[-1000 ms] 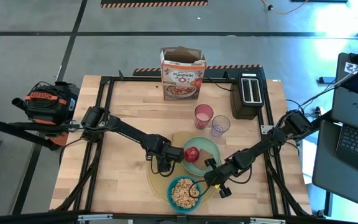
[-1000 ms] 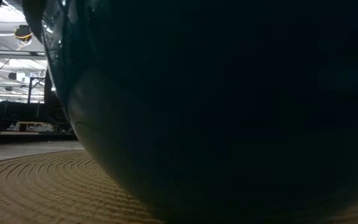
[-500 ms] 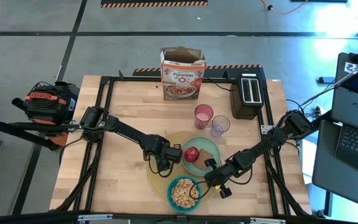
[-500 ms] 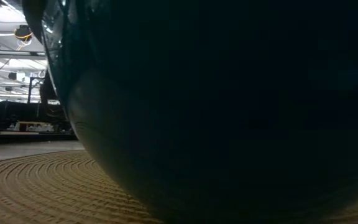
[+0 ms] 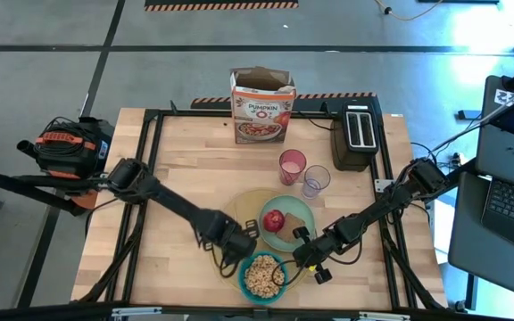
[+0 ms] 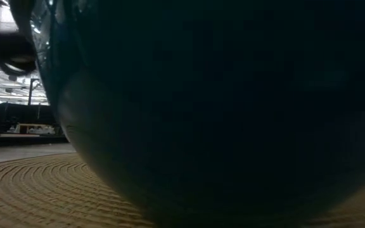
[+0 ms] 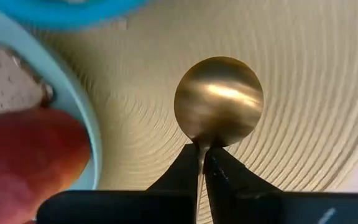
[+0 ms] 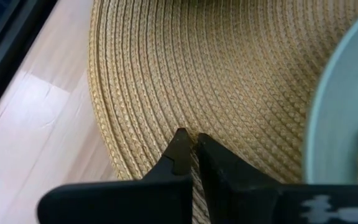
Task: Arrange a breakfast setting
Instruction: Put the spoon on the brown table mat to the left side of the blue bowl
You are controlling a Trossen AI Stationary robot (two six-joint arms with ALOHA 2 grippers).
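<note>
The round yellow placemat lies near the table's front. On it are the pale green plate with the red apple and brown toast, and the blue bowl of cereal. The bowl's wall fills the low view. My left gripper hangs over the mat between bowl and plate, shut on the gold spoon. My right gripper is shut at the mat's right edge. The pink cup and clear mug stand behind the mat. My left gripper pinches the spoon's handle right behind its round bowl, between the two fingers. The fingers point steeply down. The spoon's bowl sticks out past the fingertips over the placemat and appears clear of it. My right gripper has its shut fingertips on the placemat's weave close to its right edge, slanting down from the table's right side. Whether they pinch the edge or only rest on it, I cannot tell.
A cereal box and a black toaster stand at the table's far edge. Bare wood lies left of the mat. A black and orange device sits off the table's left edge.
My left gripper has moved from beside the apple toward the table's near left, rising and rolling about its own axis, and stays shut on the spoon.
</note>
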